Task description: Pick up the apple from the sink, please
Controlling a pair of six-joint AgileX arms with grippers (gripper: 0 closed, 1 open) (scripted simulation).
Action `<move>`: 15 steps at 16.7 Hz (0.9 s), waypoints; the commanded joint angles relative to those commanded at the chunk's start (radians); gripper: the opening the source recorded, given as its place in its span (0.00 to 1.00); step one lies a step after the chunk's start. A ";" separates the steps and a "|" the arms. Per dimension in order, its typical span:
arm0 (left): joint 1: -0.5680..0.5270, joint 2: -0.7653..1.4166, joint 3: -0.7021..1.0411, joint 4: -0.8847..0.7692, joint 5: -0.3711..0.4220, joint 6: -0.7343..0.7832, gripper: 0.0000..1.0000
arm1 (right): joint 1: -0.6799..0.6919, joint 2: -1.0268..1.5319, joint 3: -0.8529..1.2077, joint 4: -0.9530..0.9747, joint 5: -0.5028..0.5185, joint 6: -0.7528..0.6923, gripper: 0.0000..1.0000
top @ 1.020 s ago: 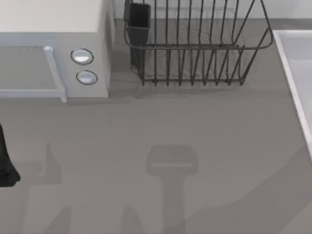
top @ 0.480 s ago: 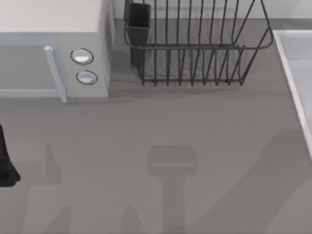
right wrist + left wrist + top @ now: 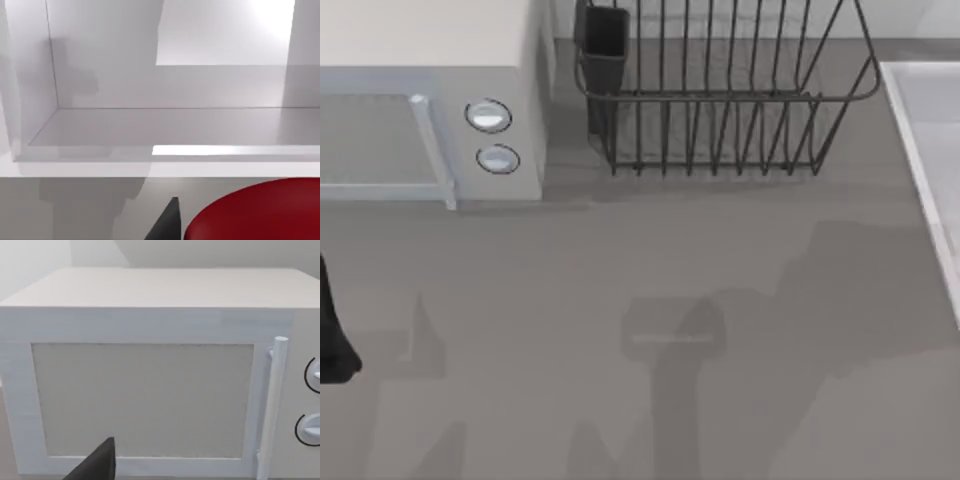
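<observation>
The glossy red apple point(image 3: 260, 212) looms close in the right wrist view, right beside one dark finger point(image 3: 167, 225) of my right gripper point(image 3: 235, 231), which is shut on it. The fruit hangs in front of the sink's whitish rim point(image 3: 150, 169), over the grey counter, with the pale basin point(image 3: 165, 125) beyond it. In the top view, the sink's rim point(image 3: 920, 160) runs along the table's right edge. My left gripper point(image 3: 330, 335) is parked at the table's left edge, facing the microwave.
A white microwave point(image 3: 430, 110) with two round knobs stands at the back left. A dark wire dish rack point(image 3: 720, 90) with a black cup holder point(image 3: 605, 40) stands at the back middle. Broad arm shadows lie on the grey counter point(image 3: 570, 270).
A large shadow has spread from the lower right across the table's right half, toward the left and back. The left arm has stayed still.
</observation>
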 joint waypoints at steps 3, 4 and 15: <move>0.000 0.000 0.000 0.000 0.000 0.000 1.00 | 0.001 -0.035 0.048 -0.060 0.000 0.000 0.00; 0.000 0.000 0.000 0.000 0.000 0.000 1.00 | 0.001 -0.035 0.048 -0.061 0.000 0.000 0.00; 0.000 0.000 0.000 0.000 0.000 0.000 1.00 | 0.303 0.094 0.201 -0.124 0.006 0.301 0.00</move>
